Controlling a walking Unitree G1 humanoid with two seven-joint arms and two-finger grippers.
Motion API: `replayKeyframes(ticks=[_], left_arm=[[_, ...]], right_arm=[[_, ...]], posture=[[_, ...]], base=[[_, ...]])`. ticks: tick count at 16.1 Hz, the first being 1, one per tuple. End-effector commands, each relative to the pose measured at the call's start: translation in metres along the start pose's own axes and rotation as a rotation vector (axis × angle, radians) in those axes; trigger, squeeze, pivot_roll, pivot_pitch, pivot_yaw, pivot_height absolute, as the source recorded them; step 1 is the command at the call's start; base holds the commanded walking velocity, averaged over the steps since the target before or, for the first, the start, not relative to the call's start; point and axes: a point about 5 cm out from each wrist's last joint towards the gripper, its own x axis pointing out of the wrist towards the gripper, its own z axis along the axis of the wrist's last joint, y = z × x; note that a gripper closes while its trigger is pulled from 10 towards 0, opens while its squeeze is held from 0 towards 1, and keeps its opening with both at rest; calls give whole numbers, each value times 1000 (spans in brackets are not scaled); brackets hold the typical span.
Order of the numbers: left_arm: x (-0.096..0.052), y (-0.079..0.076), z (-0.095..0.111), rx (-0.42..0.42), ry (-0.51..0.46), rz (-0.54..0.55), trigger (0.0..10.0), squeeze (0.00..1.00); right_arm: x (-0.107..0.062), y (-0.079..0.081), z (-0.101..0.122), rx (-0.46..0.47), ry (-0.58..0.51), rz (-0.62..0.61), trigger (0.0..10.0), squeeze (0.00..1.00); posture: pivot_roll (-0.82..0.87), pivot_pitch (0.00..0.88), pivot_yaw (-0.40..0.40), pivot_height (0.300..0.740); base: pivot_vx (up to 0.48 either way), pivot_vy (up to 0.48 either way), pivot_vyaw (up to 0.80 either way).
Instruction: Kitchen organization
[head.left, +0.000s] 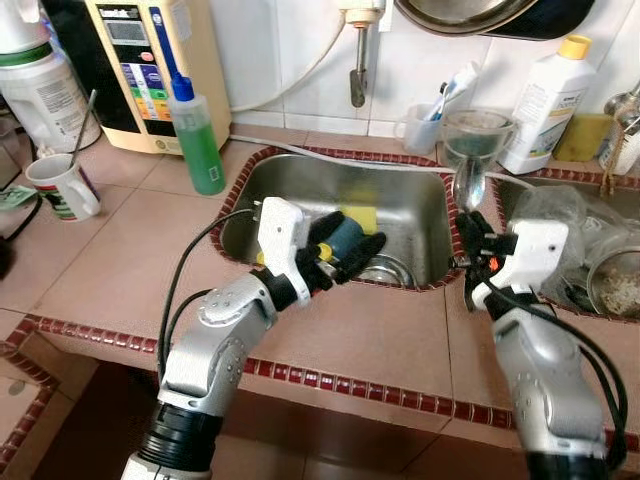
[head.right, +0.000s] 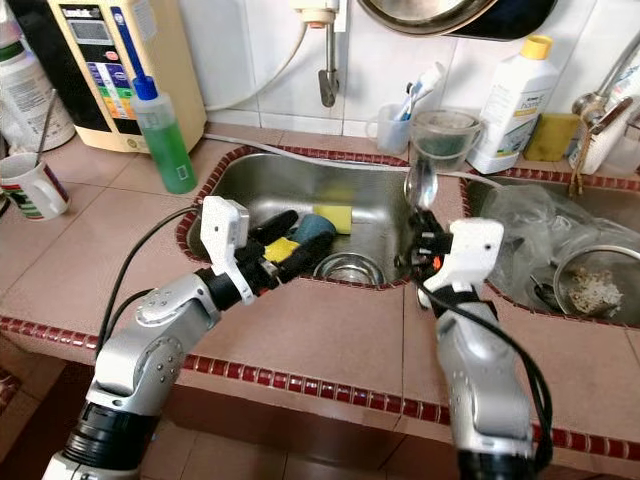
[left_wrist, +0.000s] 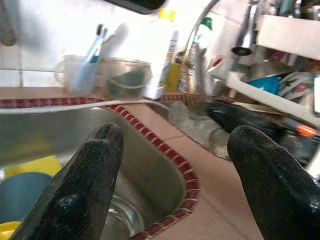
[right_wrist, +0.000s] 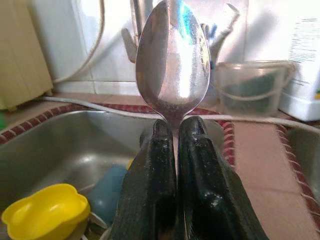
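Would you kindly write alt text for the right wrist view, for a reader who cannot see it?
The right gripper is shut on the neck of a metal spoon, bowl pointing away from the camera. Beyond it lies a steel sink holding a yellow cup, with a clear plastic container on the tiled counter behind.

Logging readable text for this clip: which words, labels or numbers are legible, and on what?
None can be read.
Cream wall appliance: coloured panel labels, too blurred.
White bottle with yellow cap: label print too small.
White mug: pattern, no readable text.
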Motion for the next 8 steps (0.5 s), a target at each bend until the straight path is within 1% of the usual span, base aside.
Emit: replayKeyframes(ticks=[1,3,4,5,6,8], left_arm=[[1,-5,-1,27,9,-26,10000,0],[3,-13,-6,87,31,-65,10000,0],[3,-14,-7,93,37,-71,10000,0],[2,-16,-8,96,38,-87,10000,0],[0,-17,-6,77,33,-110,10000,0],[-4,-19,-4,63,40,-130,10000,0]], right_arm=[[5,-4,3,0,-19,12,10000,0],[12,-6,5,4,-28,43,10000,0],[14,-7,6,6,-28,49,10000,0],[18,-9,7,8,-33,62,10000,0],[24,-13,12,3,-49,74,10000,0],[28,-17,16,7,-57,91,10000,0]], posture=[[-151,9,40,740],[-151,0,38,740],[-152,0,38,740],[-157,0,38,740],[-156,0,37,740],[-155,0,37,740]], base=[[0,0,0],[0,0,0],[0,0,0],[0,0,0],[0,0,0],[0,0,0]])
